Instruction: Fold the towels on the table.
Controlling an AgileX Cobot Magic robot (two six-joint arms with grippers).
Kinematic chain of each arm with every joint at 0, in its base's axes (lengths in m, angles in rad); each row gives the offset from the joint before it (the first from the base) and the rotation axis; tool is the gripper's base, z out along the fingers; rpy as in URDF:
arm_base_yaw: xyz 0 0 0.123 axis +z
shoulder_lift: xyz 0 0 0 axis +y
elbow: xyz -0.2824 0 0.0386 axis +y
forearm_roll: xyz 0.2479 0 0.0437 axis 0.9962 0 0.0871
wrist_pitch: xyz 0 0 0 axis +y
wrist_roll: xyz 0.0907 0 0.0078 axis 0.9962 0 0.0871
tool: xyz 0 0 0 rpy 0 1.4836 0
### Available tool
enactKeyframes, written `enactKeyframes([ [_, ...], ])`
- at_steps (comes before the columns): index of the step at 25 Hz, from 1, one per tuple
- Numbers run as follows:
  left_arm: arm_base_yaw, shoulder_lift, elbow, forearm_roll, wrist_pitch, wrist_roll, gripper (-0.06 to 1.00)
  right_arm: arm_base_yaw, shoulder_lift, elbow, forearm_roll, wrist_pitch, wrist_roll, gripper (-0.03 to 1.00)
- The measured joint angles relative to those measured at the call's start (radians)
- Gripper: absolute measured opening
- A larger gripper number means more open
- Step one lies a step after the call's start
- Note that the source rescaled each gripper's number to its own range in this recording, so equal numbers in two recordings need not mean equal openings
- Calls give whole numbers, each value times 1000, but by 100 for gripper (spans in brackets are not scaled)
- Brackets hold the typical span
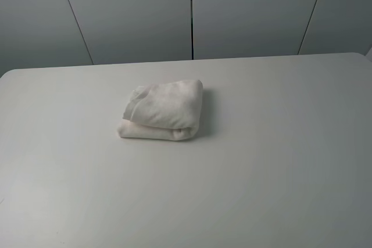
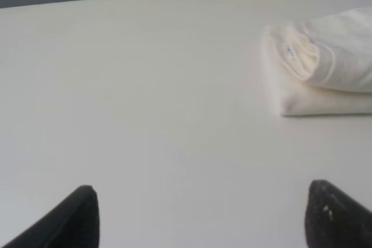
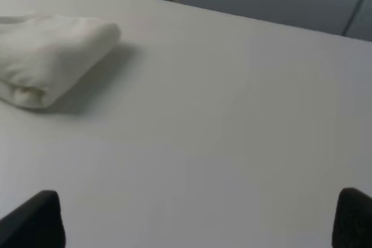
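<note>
Cream terry towel [image 1: 163,111] lies folded in a compact bundle on the white tabletop [image 1: 279,161], nearer the far edge than the near one. Left hand [image 2: 200,216] and right hand [image 3: 200,219] both spread apart, empty, well clear of it.

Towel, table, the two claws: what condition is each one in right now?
Towel: folded into a compact bundle, lying free on the table.
Table: carries only the towel.
Left gripper: jaws wide apart, holding nothing.
Right gripper: jaws wide apart, holding nothing.
</note>
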Motion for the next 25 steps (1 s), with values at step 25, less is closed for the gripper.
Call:
enactKeyframes([
  [25, 6, 0, 0, 2, 0, -3, 96, -93, -2, 0, 0, 0, 11, 100],
])
